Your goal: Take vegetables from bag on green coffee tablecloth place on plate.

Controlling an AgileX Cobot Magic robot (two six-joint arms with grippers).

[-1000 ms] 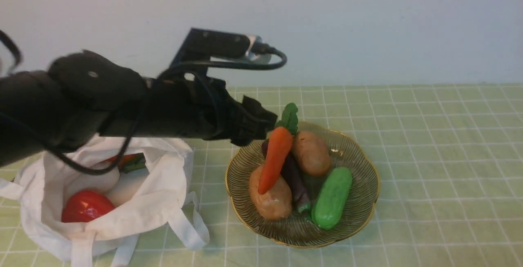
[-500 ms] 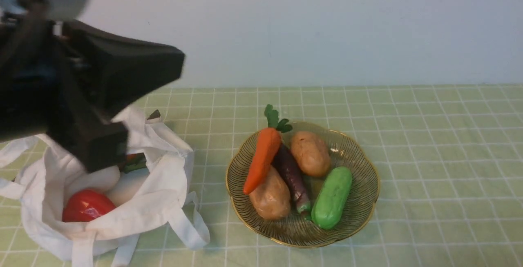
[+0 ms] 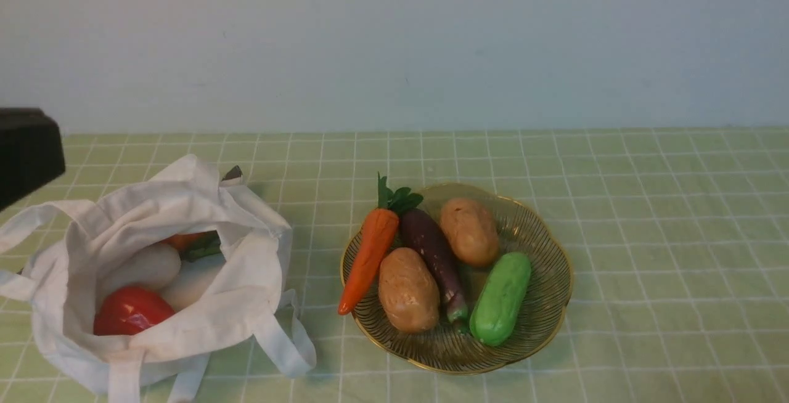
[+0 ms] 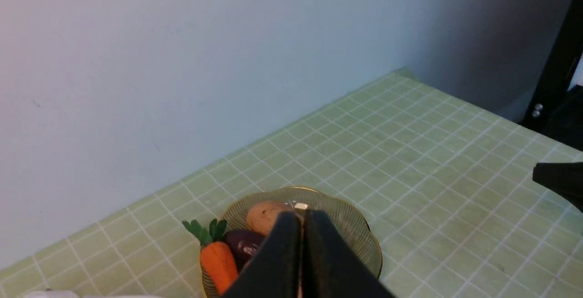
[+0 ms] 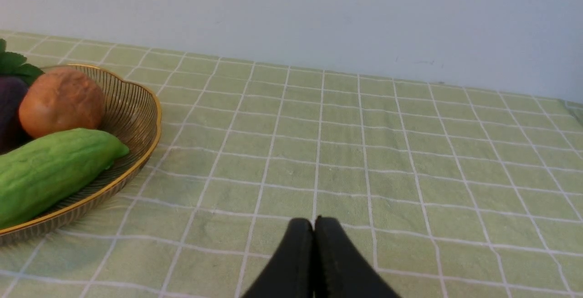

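Observation:
The white bag [image 3: 246, 267] lies open at the left on the green coffee tablecloth [image 3: 647, 236]. Inside it show a glossy red vegetable [image 3: 129, 312], white ones [image 3: 145, 267] and a bit of orange. The plate [image 3: 555, 249] holds two potatoes [image 3: 407, 289], an eggplant [image 3: 434, 252] and a cucumber [image 3: 500, 298]. A carrot [image 3: 368, 255] leans on its left rim, tip hanging over. My left gripper [image 4: 303, 216] is shut and empty, high and back from the plate [image 4: 360, 234]. My right gripper [image 5: 314, 223] is shut and empty, low over the cloth, apart from the plate [image 5: 148, 138].
A black part of my left arm [image 3: 28, 150] shows at the front view's left edge, above the bag. The pale wall runs along the back of the cloth. A black post [image 4: 555, 61] stands past the table's far right corner.
The left arm let go of the carrot over the plate, pulled back to the left almost out of the front view, and its gripper shut. The carrot dropped against the plate's left rim.

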